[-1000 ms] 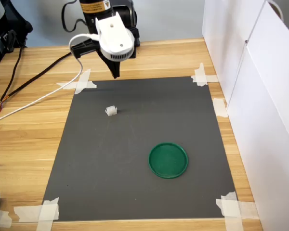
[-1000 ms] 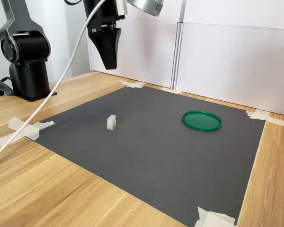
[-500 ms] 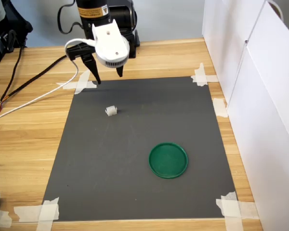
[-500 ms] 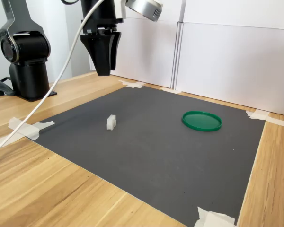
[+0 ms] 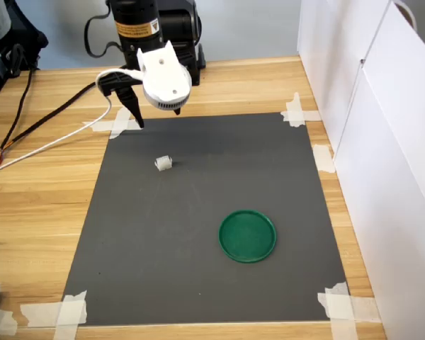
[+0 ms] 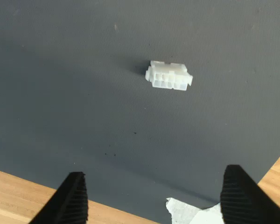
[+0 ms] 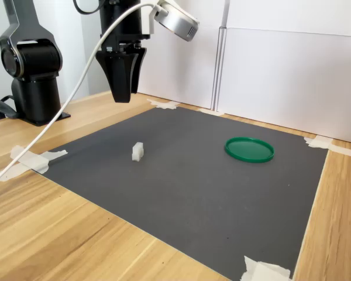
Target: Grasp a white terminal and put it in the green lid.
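Note:
The white terminal [image 5: 163,163] [image 7: 137,151] is a small blocky connector lying on the dark mat, toward the first exterior view's upper left. In the wrist view the white terminal [image 6: 169,75] lies ahead of the fingers, apart from them. The green lid [image 5: 248,236] [image 7: 249,149] sits flat on the mat, well away from the terminal. My gripper [image 5: 156,117] [image 6: 155,196] [image 7: 123,96] hangs open above the mat's far edge. Its two black fingers are spread wide with nothing between them.
The dark mat [image 5: 198,269] is taped to a wooden table with white tape strips [image 5: 117,124] at its corners. White panels [image 5: 382,142] wall off the first exterior view's right side. Cables [image 5: 49,134] trail on the wood at its left, and the arm's base [image 7: 35,76] stands behind.
The gripper went from shut to open. It shifted slightly toward the first exterior view's left and came a little lower. Terminal and lid have not moved.

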Controlling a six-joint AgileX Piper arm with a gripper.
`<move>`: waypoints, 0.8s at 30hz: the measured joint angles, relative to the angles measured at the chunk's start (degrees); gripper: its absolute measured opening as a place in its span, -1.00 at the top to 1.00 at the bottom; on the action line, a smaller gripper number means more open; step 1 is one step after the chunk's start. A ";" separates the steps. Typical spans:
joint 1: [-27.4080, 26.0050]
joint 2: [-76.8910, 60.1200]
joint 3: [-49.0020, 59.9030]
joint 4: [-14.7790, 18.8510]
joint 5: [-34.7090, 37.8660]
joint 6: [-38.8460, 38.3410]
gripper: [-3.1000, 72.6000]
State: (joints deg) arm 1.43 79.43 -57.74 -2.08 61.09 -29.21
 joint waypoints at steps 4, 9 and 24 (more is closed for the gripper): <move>-1.70 1.45 0.00 2.45 0.04 -2.66 -0.93; -7.00 2.34 0.00 3.37 -1.34 -7.43 -0.92; -6.92 9.22 0.00 5.72 -6.13 -10.99 -0.92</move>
State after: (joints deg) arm -5.49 88.66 -57.74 3.64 54.96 -40.20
